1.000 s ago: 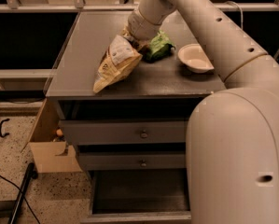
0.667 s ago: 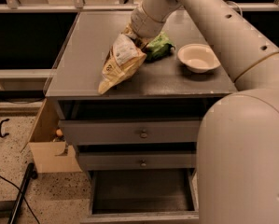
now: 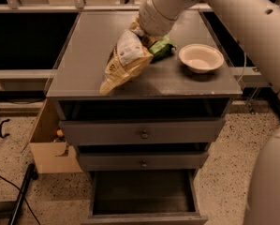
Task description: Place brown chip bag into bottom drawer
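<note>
Carefully lift clear of the cabinet top (image 3: pixel 83 46) before moving: brown chip bag (image 3: pixel 125 62) tilted, resting by its near-left corner, far end tucked under the gripper (image 3: pixel 138 30) at the far middle. Cannot tell whether clamped on the bag; hidden beneath the wrist. Carry out past the near edge, then lower straight into the bottom drawer (image 3: pixel 144 198), pulled open below. Avoid dragging the green bag (image 3: pixel 161 48) just beside, or nudging the bowl (image 3: pixel 201 57) further right. Drawer front cut off at the near edge.

text: none legible; brown chip bag (image 3: pixel 125 60) print unreadable | hand (image 3: pixel 136 31): at bag top
</note>
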Action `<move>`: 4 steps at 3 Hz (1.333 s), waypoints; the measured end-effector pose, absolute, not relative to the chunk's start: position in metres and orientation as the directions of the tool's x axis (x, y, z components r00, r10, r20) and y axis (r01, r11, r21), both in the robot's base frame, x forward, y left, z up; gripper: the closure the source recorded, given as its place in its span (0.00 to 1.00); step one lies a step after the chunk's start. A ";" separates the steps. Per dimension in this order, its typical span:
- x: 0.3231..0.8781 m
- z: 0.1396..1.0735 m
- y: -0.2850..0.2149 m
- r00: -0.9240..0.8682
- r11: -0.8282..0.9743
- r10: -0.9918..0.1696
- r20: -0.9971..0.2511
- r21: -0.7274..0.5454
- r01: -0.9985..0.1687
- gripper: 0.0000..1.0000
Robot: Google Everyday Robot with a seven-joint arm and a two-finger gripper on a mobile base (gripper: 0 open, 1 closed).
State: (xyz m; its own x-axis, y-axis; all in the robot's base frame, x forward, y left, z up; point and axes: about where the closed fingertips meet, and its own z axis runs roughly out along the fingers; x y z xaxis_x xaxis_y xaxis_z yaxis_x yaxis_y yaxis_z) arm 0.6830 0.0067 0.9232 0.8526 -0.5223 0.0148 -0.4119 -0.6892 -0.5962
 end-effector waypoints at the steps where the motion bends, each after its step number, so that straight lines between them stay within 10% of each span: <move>1: 0.653 0.944 -0.008 0.817 -0.637 -0.576 0.030 -0.643 -0.425 1.00; 4: 0.585 0.973 -0.043 0.693 -0.532 -0.718 0.060 -0.690 -0.492 1.00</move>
State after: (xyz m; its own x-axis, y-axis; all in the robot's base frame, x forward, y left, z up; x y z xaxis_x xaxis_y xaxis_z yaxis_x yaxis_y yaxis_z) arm 0.5851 -0.0429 0.9734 0.6930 -0.7184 0.0598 -0.4917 -0.5317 -0.6896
